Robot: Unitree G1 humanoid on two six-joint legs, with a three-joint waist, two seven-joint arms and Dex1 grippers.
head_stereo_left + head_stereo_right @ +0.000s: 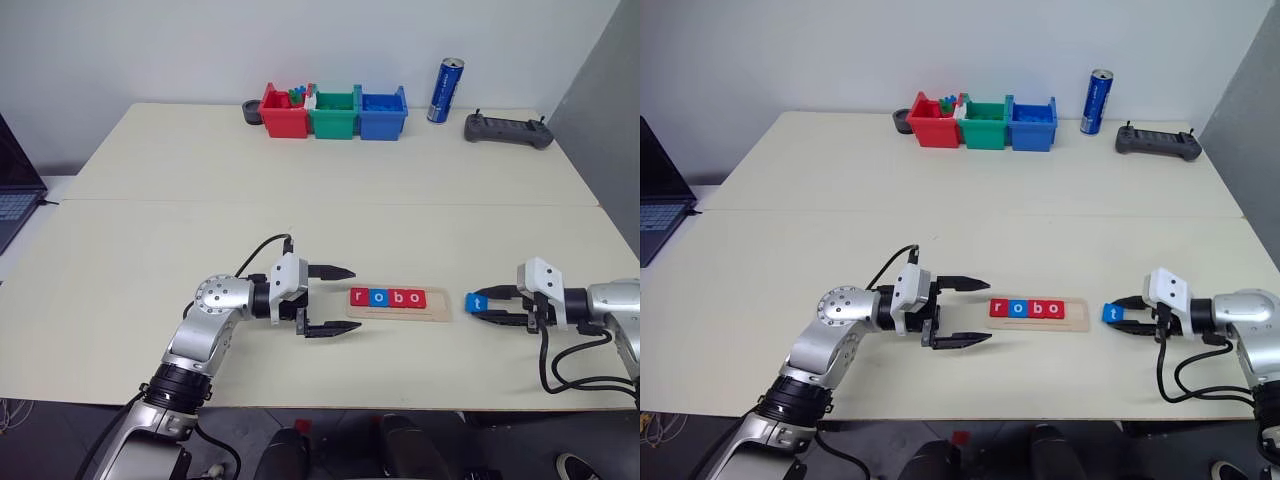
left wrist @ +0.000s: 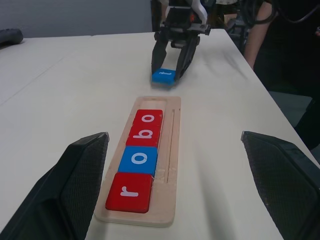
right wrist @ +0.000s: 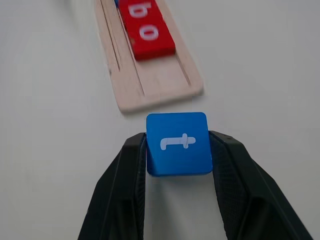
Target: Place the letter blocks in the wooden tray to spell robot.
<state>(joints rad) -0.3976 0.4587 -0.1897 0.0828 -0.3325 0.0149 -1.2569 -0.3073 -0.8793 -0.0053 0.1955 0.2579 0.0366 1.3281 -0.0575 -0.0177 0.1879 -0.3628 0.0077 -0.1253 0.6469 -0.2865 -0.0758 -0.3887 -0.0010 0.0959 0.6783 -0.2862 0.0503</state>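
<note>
Wooden tray [image 1: 400, 302] lies flat on the pale worktop [image 1: 330, 215], near the front edge, between the two grippers. Four letter blocks sit in its groove, touching in a row: red r [image 1: 360, 297], blue o [image 1: 378, 298], red b [image 1: 397, 298], red o [image 1: 415, 298]. The slot at the tray's right end is bare wood.

Right gripper [image 3: 177, 150]: jaws pinching the blue t block [image 3: 178, 143] by its two side edges, letter face up. Block is just beside the tray's right end, not touching it; whether it rests on the worktop or is lifted, cannot tell.

Left gripper [image 1: 338, 300]: jaws spread wide, nothing between them, tips pointing at the tray's left end, close to it but apart.

Far edge of worktop: red bin [image 1: 284, 112], green bin [image 1: 333, 115], blue bin [image 1: 382, 114] side by side; blue can [image 1: 446, 90] upright; dark controller [image 1: 507, 130] to its right. Laptop [image 1: 15, 190] at far left.
</note>
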